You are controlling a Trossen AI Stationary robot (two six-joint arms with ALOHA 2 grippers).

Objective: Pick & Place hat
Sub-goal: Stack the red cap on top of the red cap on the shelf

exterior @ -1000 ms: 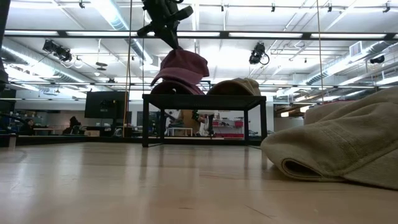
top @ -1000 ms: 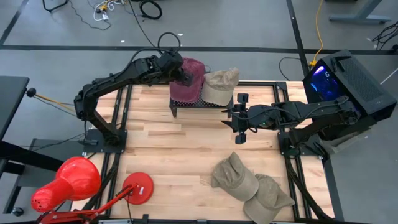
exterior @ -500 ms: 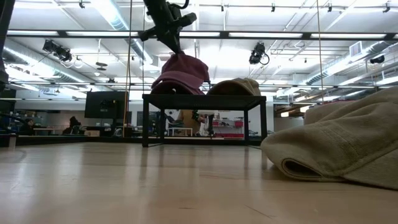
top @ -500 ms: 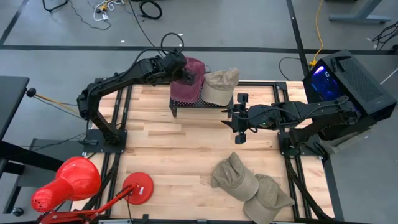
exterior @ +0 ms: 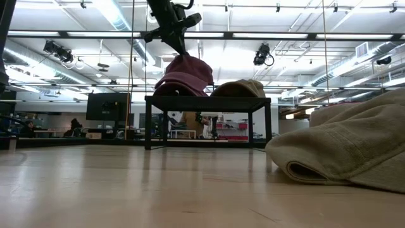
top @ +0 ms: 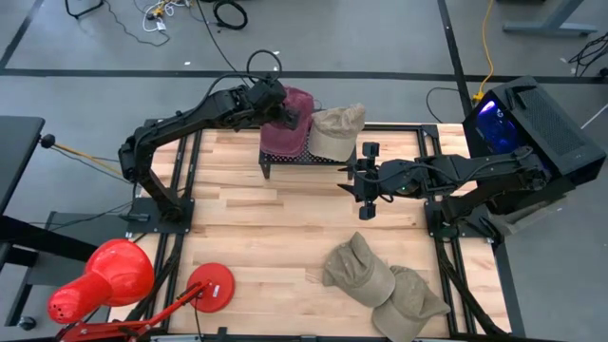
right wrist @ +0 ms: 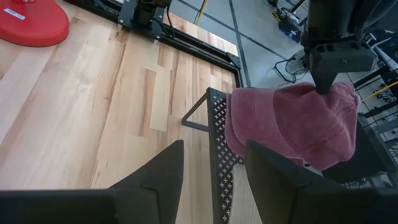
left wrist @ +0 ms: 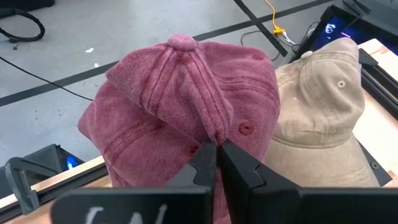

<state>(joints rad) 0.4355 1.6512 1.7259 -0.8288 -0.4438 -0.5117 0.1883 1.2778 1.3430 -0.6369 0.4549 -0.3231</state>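
Two caps sit on the black rack (top: 304, 158) at the table's far edge, and your left gripper (left wrist: 216, 148) has its jaws pinched tight on a fold of the maroon cap (left wrist: 180, 99), which rests there touching the tan cap (top: 337, 128). Your left arm reaches long across from its base. Your right gripper (right wrist: 211, 165) hangs mid-table, jaws apart, holding nothing.
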